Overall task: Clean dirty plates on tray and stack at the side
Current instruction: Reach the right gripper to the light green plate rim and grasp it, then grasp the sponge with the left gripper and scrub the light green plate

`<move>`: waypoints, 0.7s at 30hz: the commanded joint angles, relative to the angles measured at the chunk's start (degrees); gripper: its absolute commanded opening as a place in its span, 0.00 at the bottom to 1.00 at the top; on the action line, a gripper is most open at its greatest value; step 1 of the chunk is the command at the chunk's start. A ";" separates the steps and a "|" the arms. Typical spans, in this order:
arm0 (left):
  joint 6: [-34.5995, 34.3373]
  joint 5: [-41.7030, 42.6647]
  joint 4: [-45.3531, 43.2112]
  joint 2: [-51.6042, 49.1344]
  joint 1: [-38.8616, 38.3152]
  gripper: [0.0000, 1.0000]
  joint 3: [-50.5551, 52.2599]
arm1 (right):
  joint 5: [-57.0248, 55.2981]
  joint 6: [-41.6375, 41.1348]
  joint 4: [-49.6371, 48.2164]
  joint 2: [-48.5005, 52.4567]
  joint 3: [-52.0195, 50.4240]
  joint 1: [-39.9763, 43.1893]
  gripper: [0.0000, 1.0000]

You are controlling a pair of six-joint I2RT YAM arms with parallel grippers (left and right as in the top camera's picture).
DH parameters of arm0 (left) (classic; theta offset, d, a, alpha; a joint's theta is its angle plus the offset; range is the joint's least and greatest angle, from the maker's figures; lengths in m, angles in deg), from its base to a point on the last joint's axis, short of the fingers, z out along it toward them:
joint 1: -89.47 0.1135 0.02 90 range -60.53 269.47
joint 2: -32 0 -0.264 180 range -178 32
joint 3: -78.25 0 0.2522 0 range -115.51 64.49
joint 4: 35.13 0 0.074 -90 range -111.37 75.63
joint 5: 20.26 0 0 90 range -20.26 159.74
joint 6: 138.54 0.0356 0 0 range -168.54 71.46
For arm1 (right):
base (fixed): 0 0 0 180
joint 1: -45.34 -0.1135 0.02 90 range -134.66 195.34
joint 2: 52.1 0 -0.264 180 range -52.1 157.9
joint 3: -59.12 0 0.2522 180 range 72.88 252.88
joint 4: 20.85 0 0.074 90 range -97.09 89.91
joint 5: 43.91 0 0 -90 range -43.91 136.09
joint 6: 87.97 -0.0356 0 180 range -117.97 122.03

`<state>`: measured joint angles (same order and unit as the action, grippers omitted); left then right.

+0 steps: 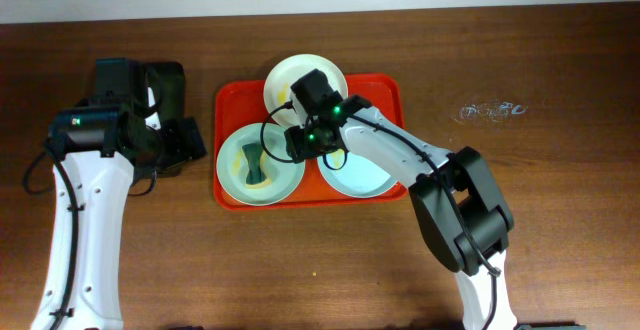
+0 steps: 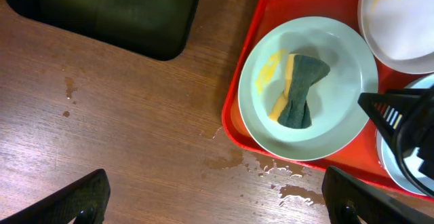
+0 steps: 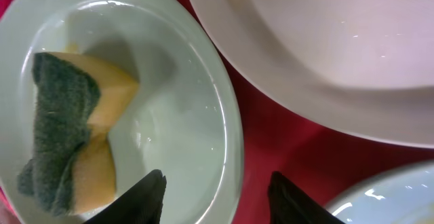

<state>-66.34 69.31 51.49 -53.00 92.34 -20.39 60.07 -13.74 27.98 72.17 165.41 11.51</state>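
— Where to look for the plates (image 1: pixel 290 78)?
— On the red tray (image 1: pixel 385 90), none stacked yet. In the green plate (image 1: pixel 282 177), a sponge (image 1: pixel 256 165) for wiping.
— And the jaws?
— Spread and empty, the right jaws, above that plate, likely after its rim. Spread too, the left jaws, waiting over the bench (image 1: pixel 300 270).

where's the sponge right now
Overhead, the sponge lies in the green plate on the left side of the red tray, just left of the blue plate.

Red tray (image 1: pixel 386 88); pale green plate (image 1: pixel 232 173) (yellow smudge), cream-white plate (image 1: pixel 285 77), pale blue plate (image 1: pixel 366 180). Yellow sponge (image 1: pixel 256 162), dark green top. Green-black tub (image 1: pixel 168 80). Brown wood-grain table (image 1: pixel 300 270).
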 commanded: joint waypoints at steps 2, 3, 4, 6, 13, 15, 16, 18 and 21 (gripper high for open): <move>0.07 1.95 -0.04 -0.17 0.26 0.99 0.52 | -1.20 0.52 -0.37 2.99 0.46 -0.90 0.48; 0.07 2.91 -0.07 -0.17 0.26 1.00 0.52 | -1.18 0.52 -0.24 3.56 0.48 -0.90 0.44; 0.07 3.26 -0.09 -0.28 0.26 0.96 0.52 | -1.18 0.52 -0.07 3.78 0.46 -0.90 0.41; 0.09 4.70 -0.17 -0.96 0.22 0.84 0.63 | -1.14 0.52 0.79 3.76 0.48 -0.87 0.40; 1.22 16.09 -19.45 -6.14 -2.19 0.34 13.81 | -1.11 0.50 4.39 3.76 0.48 -0.28 0.27; 1.18 17.59 -24.46 -8.68 -4.00 0.33 16.24 | -0.94 0.50 4.37 3.76 0.48 -0.28 0.28; 1.14 17.64 -27.65 -10.58 -5.16 0.34 17.18 | -0.74 0.50 4.33 3.76 0.48 -0.28 0.27; 1.14 17.64 -31.15 -13.86 -7.10 0.39 17.46 | -0.31 0.50 4.33 3.76 0.48 -0.26 0.28; 1.14 16.48 -34.40 -17.62 -9.81 0.43 17.46 | -0.33 0.50 4.33 3.76 0.48 -0.28 0.27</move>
<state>-65.66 85.62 18.42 -67.79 84.39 -3.52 59.90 -13.17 31.85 74.68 165.89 11.16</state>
